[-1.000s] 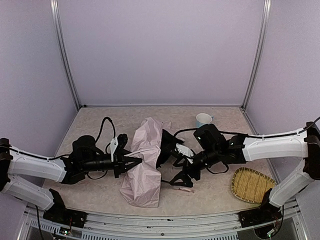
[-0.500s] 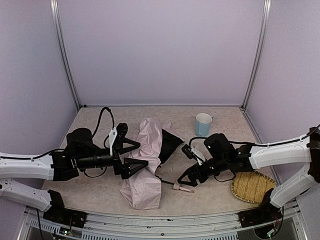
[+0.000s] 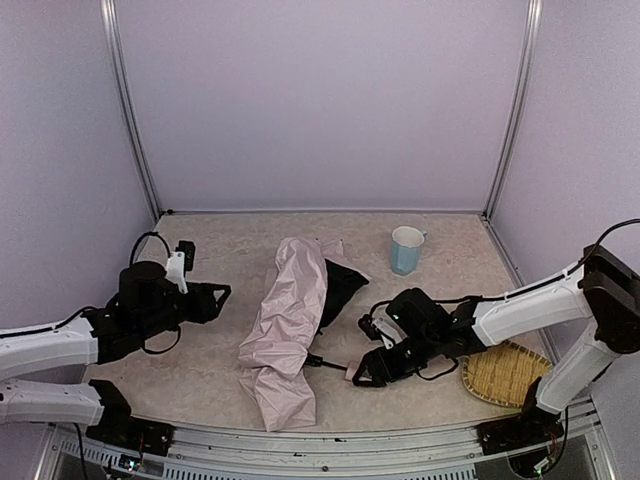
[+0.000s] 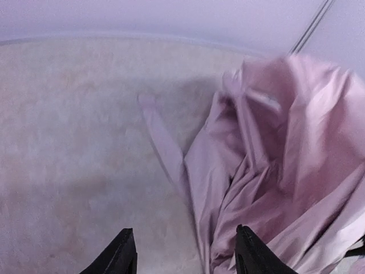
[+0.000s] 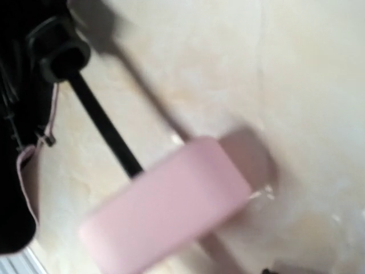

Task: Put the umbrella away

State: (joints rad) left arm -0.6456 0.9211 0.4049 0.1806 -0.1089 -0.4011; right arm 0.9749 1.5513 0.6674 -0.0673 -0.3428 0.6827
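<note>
1. Spotting the umbrella (image 3: 290, 330) left of the light-blue cup (image 3: 406, 250), lying lengthwise far-to-near, pink handle (image 5: 165, 205) poking out nearer than the cup.
2. Finding the right gripper (image 3: 366, 372) at that handle, clearly closest; it is partly open.
3. Seeing the left gripper (image 4: 183, 240) far left of the cup, spread and empty.

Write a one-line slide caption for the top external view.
A crumpled pink umbrella lies on the table; the right gripper is at its handle, the left gripper open nearby.

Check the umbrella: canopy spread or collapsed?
Collapsed, not yet wrapped. The umbrella lies flat on the table, pink fabric loose and crumpled, black lining showing, shaft and handle sticking out.
</note>
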